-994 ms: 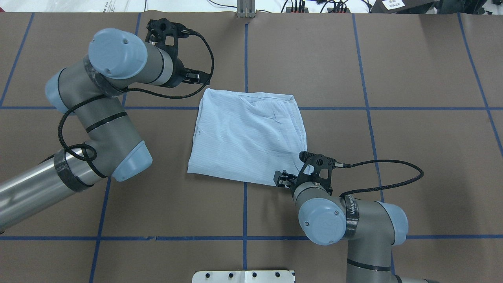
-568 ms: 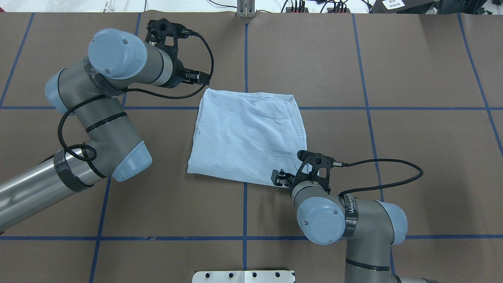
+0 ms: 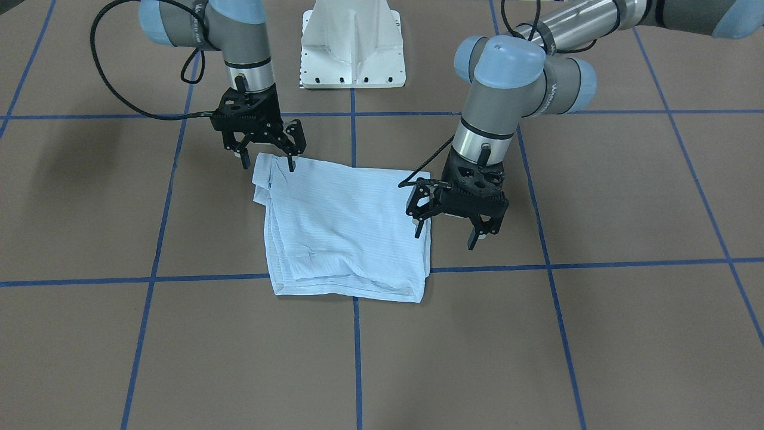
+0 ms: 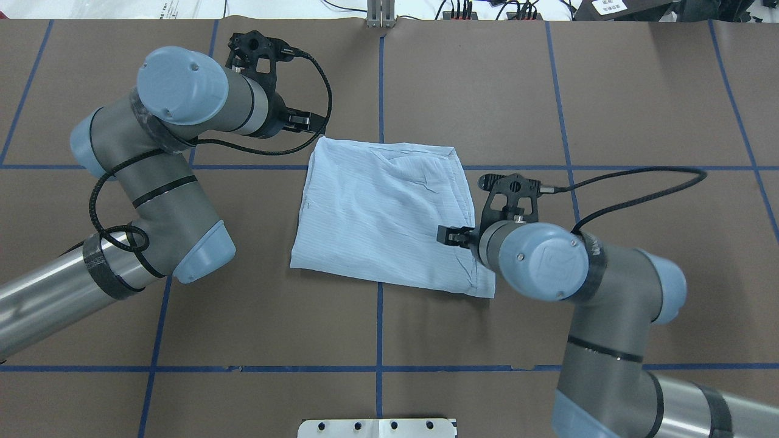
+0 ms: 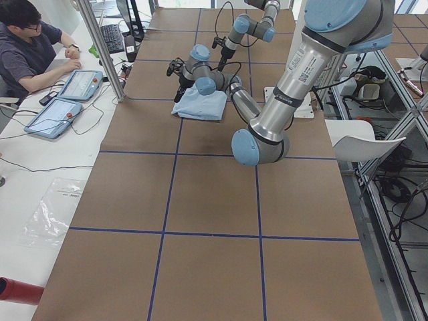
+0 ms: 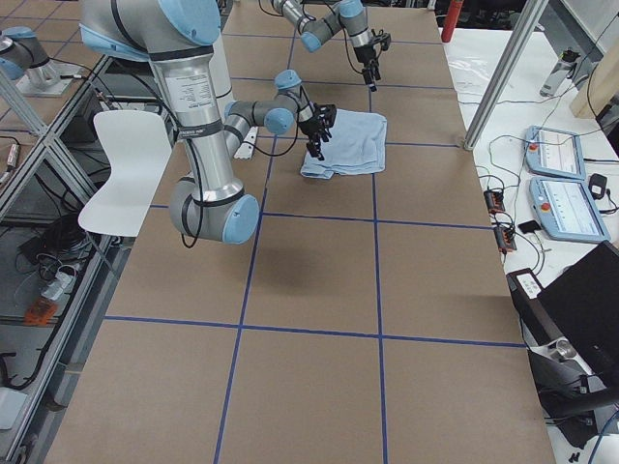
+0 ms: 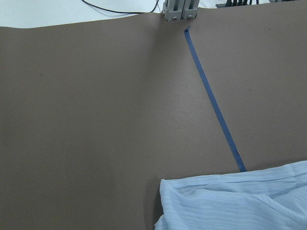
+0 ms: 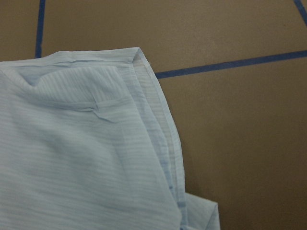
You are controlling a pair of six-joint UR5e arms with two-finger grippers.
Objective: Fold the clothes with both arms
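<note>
The light-blue shirt (image 4: 383, 213) lies folded into a rough square on the brown table (image 4: 639, 109), layered edges along one side (image 8: 163, 143). My left gripper (image 4: 307, 121) hangs open just off the shirt's far-left corner; in the front-facing view this left gripper (image 3: 446, 234) has its fingers spread beside the shirt (image 3: 346, 233), holding nothing. My right gripper (image 4: 447, 234) hovers open over the shirt's right side. In the front-facing view the right gripper (image 3: 267, 162) stands above the corner nearest the robot, nothing between its fingers. The left wrist view shows only a shirt (image 7: 240, 201) corner and bare table.
The white pedestal base (image 3: 352, 48) stands at the robot's edge of the table. A metal post (image 4: 380, 15) and cables sit at the far edge. A person (image 5: 27, 47) sits at a side desk with tablets (image 5: 67, 97). Blue tape lines (image 4: 380, 91) grid the table.
My right arm has swung from the shirt's near-right corner to farther along its right side, and that corner now lies uncovered on the table. The left arm has barely moved.
</note>
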